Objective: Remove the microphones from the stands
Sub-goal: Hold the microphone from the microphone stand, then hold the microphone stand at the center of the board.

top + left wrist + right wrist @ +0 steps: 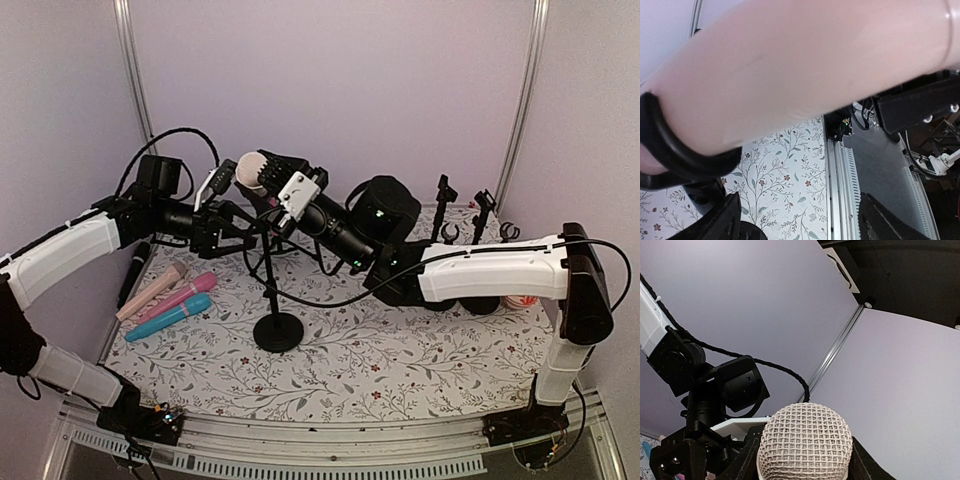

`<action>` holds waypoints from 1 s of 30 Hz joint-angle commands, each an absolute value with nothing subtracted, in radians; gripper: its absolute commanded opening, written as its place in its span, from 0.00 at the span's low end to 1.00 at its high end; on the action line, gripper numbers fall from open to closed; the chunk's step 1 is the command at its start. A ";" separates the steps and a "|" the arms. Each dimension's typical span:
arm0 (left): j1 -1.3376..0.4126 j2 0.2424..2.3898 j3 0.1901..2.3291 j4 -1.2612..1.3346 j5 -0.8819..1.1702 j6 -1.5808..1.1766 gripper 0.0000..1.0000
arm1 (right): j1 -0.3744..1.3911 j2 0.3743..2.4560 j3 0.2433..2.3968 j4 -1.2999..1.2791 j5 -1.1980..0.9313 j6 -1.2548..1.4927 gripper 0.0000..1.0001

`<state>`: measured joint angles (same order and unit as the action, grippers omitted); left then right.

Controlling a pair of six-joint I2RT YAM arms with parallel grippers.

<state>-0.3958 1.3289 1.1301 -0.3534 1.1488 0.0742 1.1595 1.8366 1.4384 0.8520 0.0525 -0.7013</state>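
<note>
The microphone [250, 170] has a cream mesh head [805, 442] and a pale pink body [805, 70]. It lies tilted at the top of the black stand [270, 270], whose round base [278, 331] rests on the flowered mat. My right gripper [265, 180] is shut on the head end, a finger on each side of the mesh [805, 462]. My left gripper [228, 222] hangs just left of the stand's top, under the body. Its jaws [805, 225] stand open. The stand's black ring clip [670, 150] wraps the body.
Pink [152, 290], magenta [188, 293], teal [170, 317] and black [133, 272] microphones lie at the mat's left. More stands [445, 215] rise at the back right. A metal rail [840, 190] runs along the table's near edge.
</note>
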 commanded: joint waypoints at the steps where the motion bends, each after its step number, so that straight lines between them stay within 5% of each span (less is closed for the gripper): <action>1: -0.411 1.359 1.121 -0.266 1.108 0.057 0.79 | 1.181 1.822 1.487 1.040 0.076 -0.730 0.00; 10: -0.400 1.338 1.104 -0.302 1.058 0.114 0.76 | 1.189 1.771 1.392 1.051 0.111 -0.742 0.00; 16: -0.397 1.350 1.091 -0.274 1.034 0.087 0.89 | 1.191 1.748 1.360 1.056 0.106 -0.722 0.00; 21: -0.413 1.396 1.101 -0.223 1.079 0.028 0.90 | 1.198 1.748 1.353 1.057 0.100 -0.708 0.00; 30: -0.440 1.468 1.144 -0.146 1.129 -0.044 0.78 | 1.204 1.752 1.348 1.060 0.093 -0.693 0.00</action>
<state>-0.4278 1.4410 1.1049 -0.1951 1.1007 -0.0181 1.1870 1.8099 1.3468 0.9585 0.0986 -0.7376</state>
